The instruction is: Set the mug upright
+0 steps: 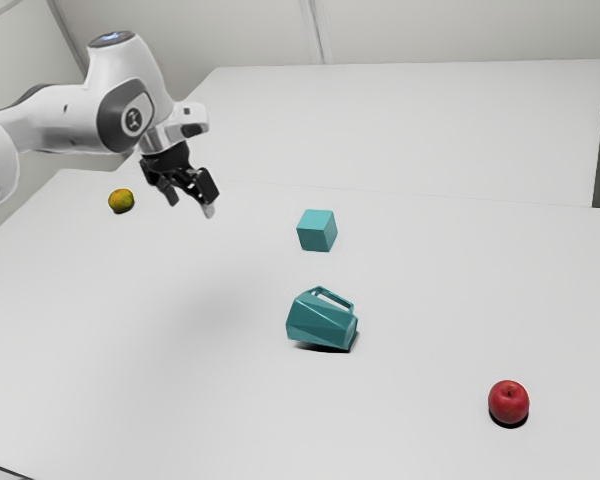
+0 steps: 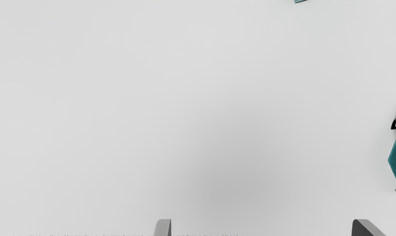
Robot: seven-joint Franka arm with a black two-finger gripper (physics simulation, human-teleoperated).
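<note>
- The mug [image 1: 322, 322] lies tipped over on its side on the counter [image 1: 180, 400], its faceted teal body resting against the surface.
- Its handle [image 1: 336, 297] sticks up from the body, on the side toward the teal block [image 1: 317, 230]; which end holds the mouth, I cannot tell.
- The end effector [image 1: 191, 204] hangs in the air above the counter, well apart from the mug and toward the exterior view's left of it.
- Its fingers [image 2: 163, 228] are spread, with a wide gap between them in the wrist view.
- In that same wrist view, part of the mug lies off to one side, outside the gap, cut by the picture's border, with part of the handle's dark outline beside it.
- The white and grey arm [image 1: 70, 118] reaches in from the exterior view's left, its hand angled downward.
- The teal block sits on the counter near the mug, apart from it; a small corner of it peeks into the wrist view.
- A red apple [image 1: 508, 401] rests toward the exterior view's right, well apart from the mug, a dark shadow tucked under it.
- A yellowish-orange fruit [image 1: 121, 200] rests on the counter toward the exterior view's left.
- A soft grey shadow spreads over the counter between the end effector and the mug.
</note>
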